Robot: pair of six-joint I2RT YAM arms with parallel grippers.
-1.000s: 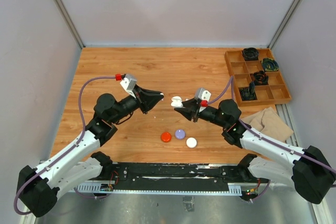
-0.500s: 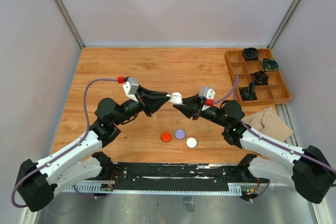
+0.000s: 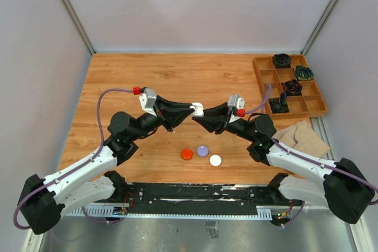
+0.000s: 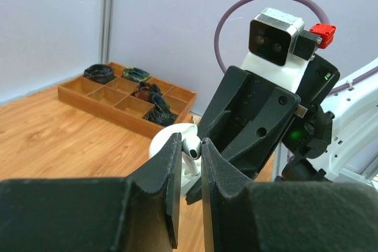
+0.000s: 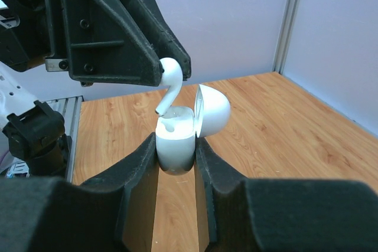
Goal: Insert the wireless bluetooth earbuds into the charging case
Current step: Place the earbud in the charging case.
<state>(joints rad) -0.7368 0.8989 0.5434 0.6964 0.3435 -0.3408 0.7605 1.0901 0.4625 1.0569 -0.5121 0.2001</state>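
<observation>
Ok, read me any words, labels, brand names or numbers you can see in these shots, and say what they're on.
No text can be read anywhere.
The charging case and the earbud are plain white.
The red puck, lilac puck and white puck show no print.
The camera housing on the right wrist shows no lettering.

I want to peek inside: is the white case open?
Open: the case has its lid flipped back.
</observation>
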